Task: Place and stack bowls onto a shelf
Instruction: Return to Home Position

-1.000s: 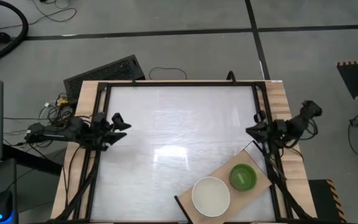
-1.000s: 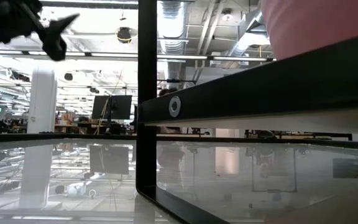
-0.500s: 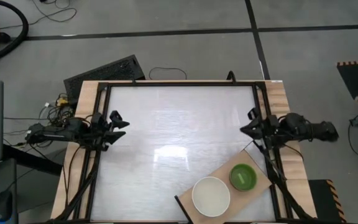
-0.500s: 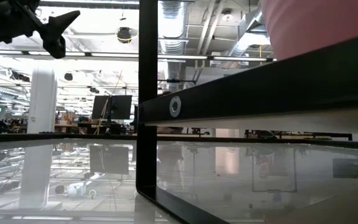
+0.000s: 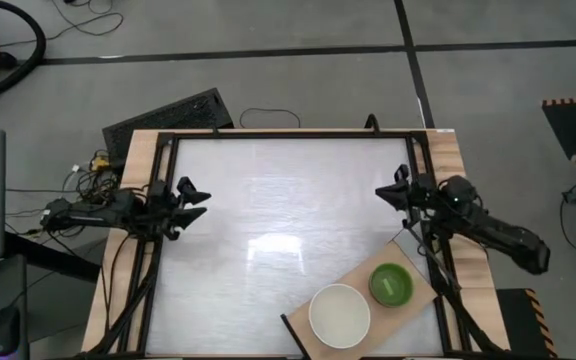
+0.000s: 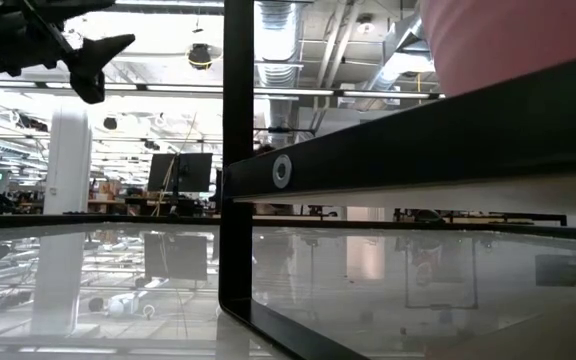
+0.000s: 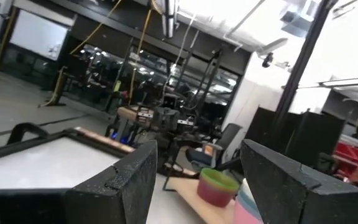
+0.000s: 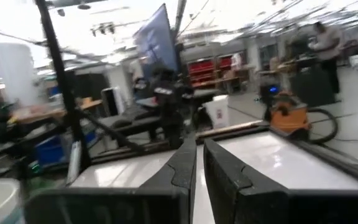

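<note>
High view: likely homing step. Left gripper (image 5: 200, 198) wide, right gripper (image 5: 386, 188) narrow, both clear of flat light-wood shelf (image 5: 358, 280); you need only fold arms.

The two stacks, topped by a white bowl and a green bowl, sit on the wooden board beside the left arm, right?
Not quite: the wooden board lies beside the right arm, not the left. The high view shows it near the right gripper, with the white bowl and the green bowl topping the stacks on it.
</note>
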